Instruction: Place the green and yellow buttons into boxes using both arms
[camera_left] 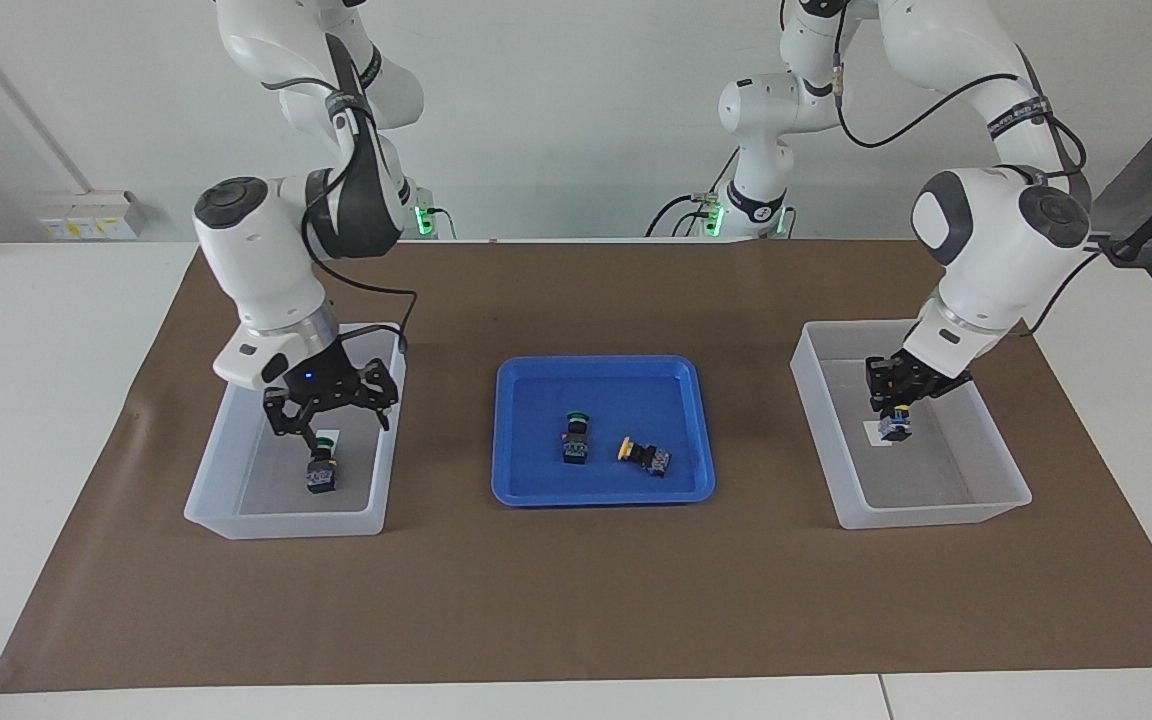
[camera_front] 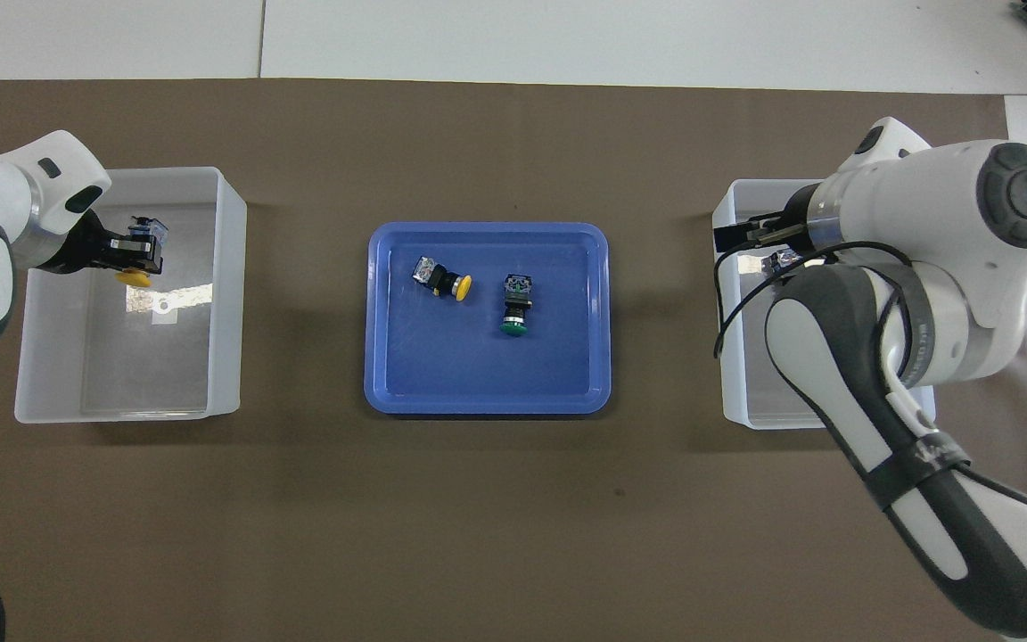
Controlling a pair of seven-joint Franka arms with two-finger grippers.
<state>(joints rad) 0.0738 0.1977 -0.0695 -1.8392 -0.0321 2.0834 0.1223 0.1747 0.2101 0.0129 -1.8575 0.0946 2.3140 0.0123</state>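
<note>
The left gripper (camera_left: 898,412) pinches a yellow-capped black push-button (camera_left: 895,428) over the clear plastic box (camera_left: 998,503) at the left arm's end, long axis roughly level, its body well clear of the floor. The right gripper (camera_left: 328,418) hangs spread wide high up, to the tray side of a green-capped button (camera_left: 321,470) lying in the other clear box (camera_left: 226,520); the overhead view mostly hides that one. A second green button (camera_left: 576,440) and a toppled second yellow button (camera_left: 644,455) lie in the blue plastic tray (camera_left: 536,495), between the arms.

Blue tray (camera_left: 506,430) (camera_front: 487,401) mid-table on brown mat (camera_left: 576,600) (camera_front: 478,517)
</note>
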